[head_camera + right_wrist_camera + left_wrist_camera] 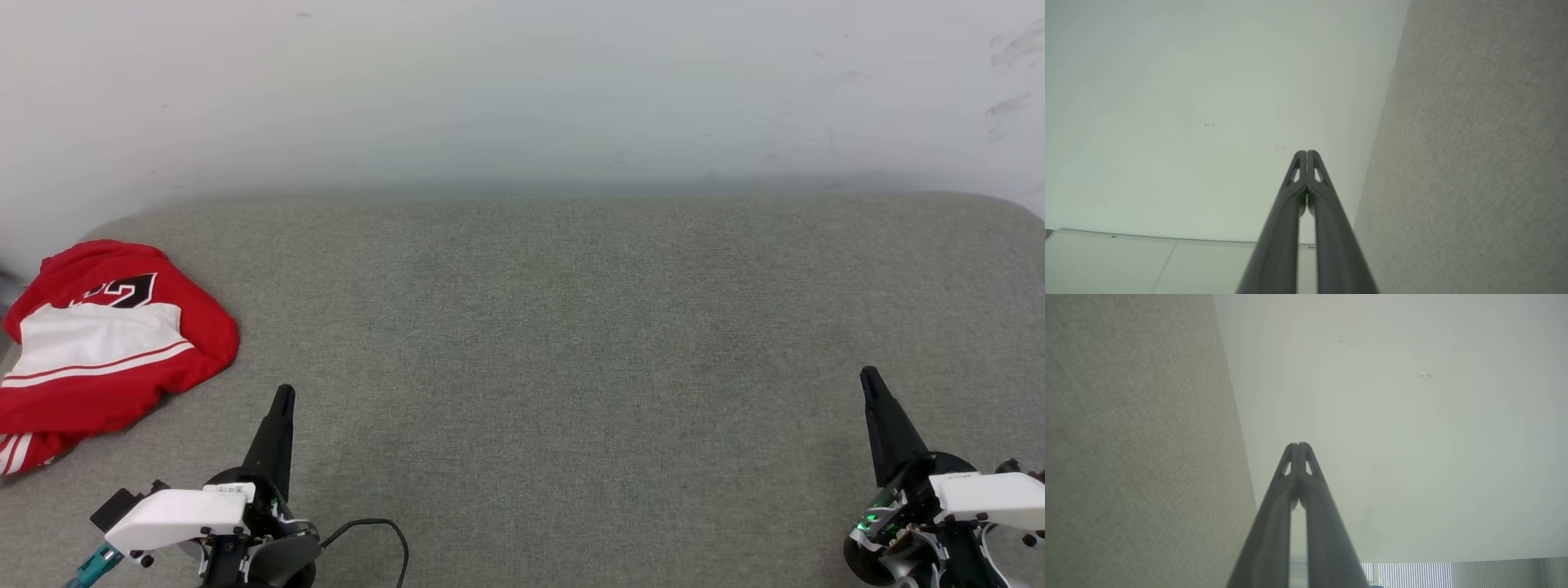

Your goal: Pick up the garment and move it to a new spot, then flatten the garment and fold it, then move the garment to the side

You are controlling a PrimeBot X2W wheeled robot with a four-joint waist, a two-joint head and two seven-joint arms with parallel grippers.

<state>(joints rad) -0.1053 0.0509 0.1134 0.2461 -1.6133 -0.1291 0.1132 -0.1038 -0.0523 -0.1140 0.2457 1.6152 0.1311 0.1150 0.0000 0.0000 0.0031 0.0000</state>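
The garment (106, 343), a red jersey with a white striped sleeve and part of a black print on top, lies bunched at the far left of the grey table (555, 359). My left gripper (283, 398) is shut with nothing in it and hovers to the right of the garment, a short gap away. At the lower right my right gripper (869, 377) is also shut and holds nothing, far from the garment. In the wrist views the left gripper (1298, 446) and the right gripper (1306, 153) have fingertips pressed together, pointing toward the white wall.
A white wall (522, 90) rises right behind the table's far edge. A black cable (384, 535) loops on the table beside my left wrist. The grey cloth surface (1135, 441) also fills one side of each wrist view.
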